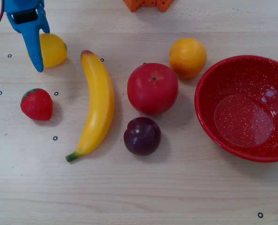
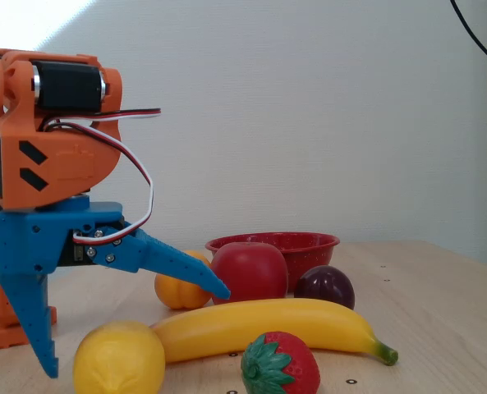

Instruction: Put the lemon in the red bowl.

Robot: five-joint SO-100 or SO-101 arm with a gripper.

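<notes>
In the fixed view, the lemon point(image 2: 118, 358) lies on the worktop point(image 2: 440, 328) at the lower left of the frame, beside a banana point(image 2: 268, 326) and a strawberry point(image 2: 280, 364). The blue gripper point(image 2: 133, 332) hangs over the lemon, jaws wide apart. Farther back, right of centre, the red bowl point(image 2: 309, 244) sits behind an apple point(image 2: 249, 272).

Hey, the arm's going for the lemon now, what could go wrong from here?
The end effector is open, with only one finger visible beside the lemon from overhead; a poorly centred close could send the smooth lemon rolling away. The banana lies close by, so a wide finger might nudge it. The carry to the red bowl passes over the apple and orange, so a low path could clip them.
</notes>
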